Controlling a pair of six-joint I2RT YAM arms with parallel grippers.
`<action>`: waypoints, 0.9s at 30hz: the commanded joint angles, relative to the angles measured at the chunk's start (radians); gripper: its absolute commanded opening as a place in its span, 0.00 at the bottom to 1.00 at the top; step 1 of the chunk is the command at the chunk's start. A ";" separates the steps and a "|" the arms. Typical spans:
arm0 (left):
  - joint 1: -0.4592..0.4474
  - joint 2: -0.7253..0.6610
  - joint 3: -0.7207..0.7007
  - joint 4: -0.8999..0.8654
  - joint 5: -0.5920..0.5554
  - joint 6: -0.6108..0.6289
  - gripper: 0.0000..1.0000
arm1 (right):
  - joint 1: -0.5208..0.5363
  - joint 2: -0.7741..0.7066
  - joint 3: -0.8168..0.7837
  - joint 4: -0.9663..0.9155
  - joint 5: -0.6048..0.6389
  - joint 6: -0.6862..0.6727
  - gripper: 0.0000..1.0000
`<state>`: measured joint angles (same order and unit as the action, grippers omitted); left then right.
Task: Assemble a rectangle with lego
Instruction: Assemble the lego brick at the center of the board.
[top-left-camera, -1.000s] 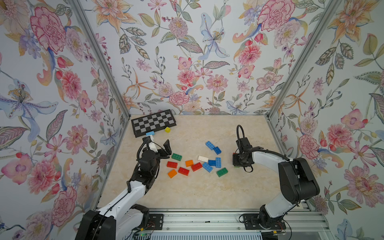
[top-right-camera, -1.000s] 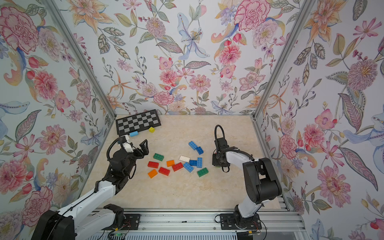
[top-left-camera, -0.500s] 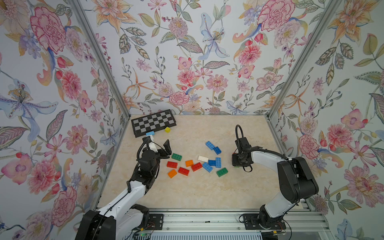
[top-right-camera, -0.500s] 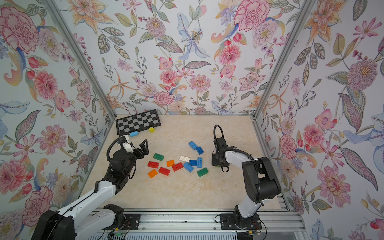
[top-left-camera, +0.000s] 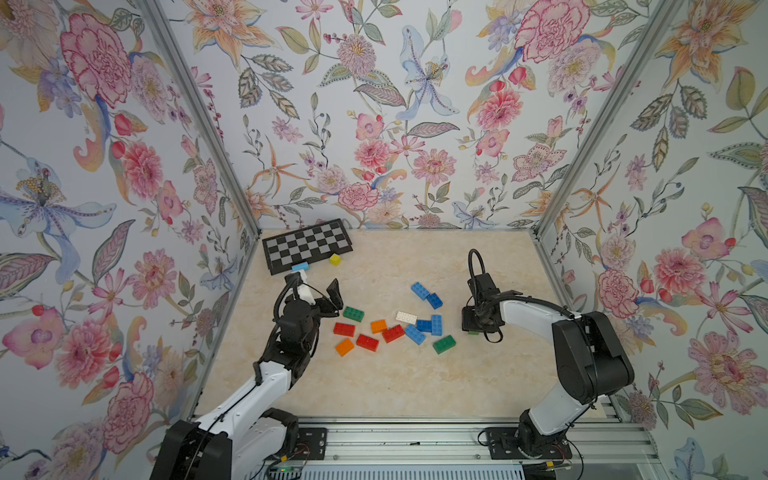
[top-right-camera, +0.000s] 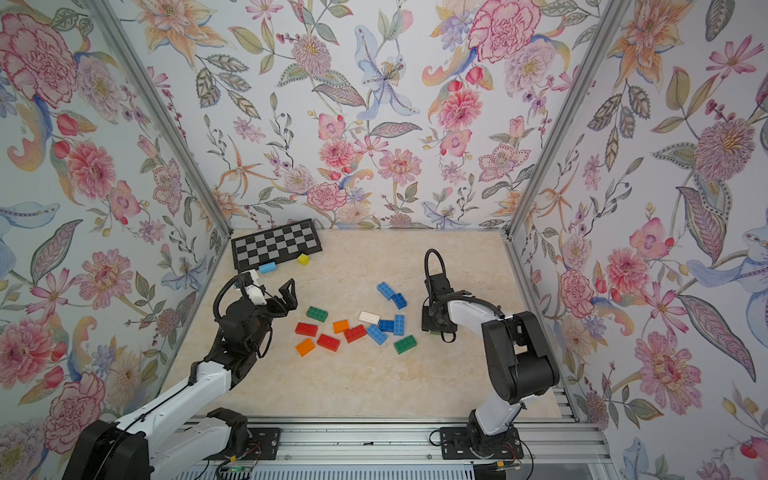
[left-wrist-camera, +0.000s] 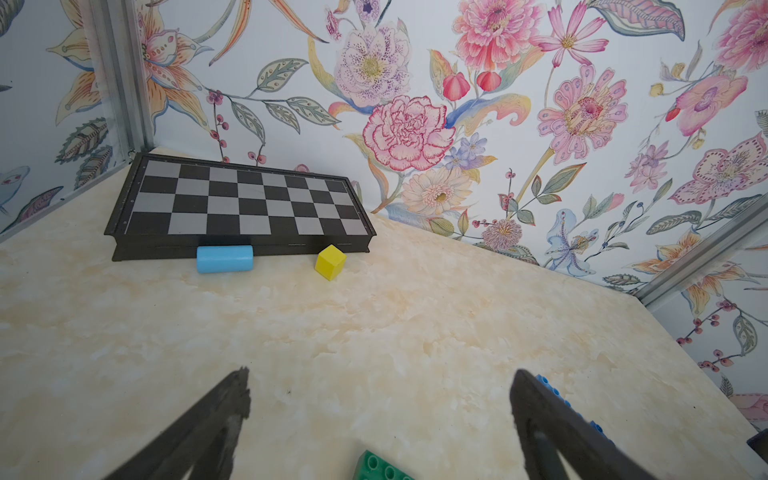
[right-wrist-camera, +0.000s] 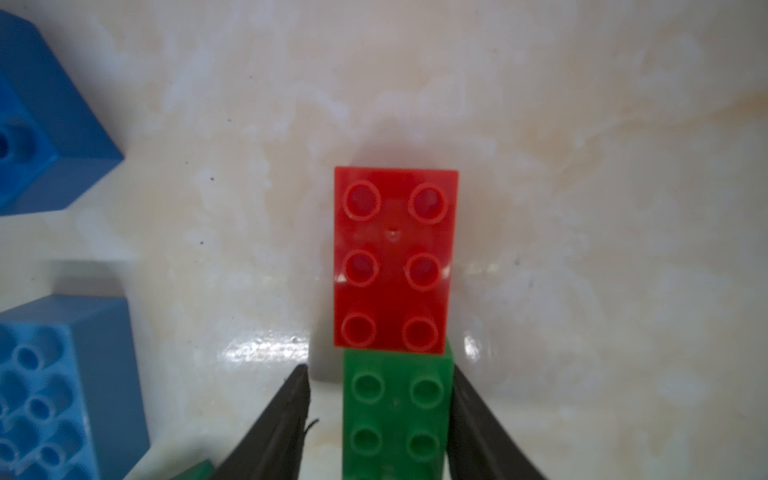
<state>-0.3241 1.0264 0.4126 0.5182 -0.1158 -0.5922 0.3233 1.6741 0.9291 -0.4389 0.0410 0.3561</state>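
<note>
The lego lies scattered mid-table in both top views: green, red, orange, white and several blue bricks. My right gripper points down just right of the pile. In the right wrist view a green brick lies between its fingers, with a red brick joined in line at its far end. The right gripper is open, with a gap on one side of the green brick. My left gripper hovers wide open left of the pile, holding nothing.
A folded checkerboard lies in the back left corner, with a light blue block and a yellow cube in front of it. Flowered walls close in three sides. Two blue bricks lie close beside the right gripper.
The right gripper's jaws have spread apart from the green brick. The left arm has not moved.
</note>
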 joint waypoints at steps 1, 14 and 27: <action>-0.005 -0.008 0.010 0.019 -0.026 -0.014 0.99 | 0.004 0.037 0.003 -0.033 -0.021 0.012 0.61; -0.004 -0.039 0.015 -0.014 -0.040 0.006 0.99 | 0.066 -0.157 0.127 -0.124 0.001 0.138 0.74; -0.005 -0.037 0.014 -0.038 -0.063 0.032 0.99 | 0.394 0.010 0.281 -0.090 0.091 0.352 0.79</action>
<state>-0.3241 0.9955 0.4126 0.4976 -0.1471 -0.5804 0.6792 1.6291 1.1633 -0.5308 0.0975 0.6346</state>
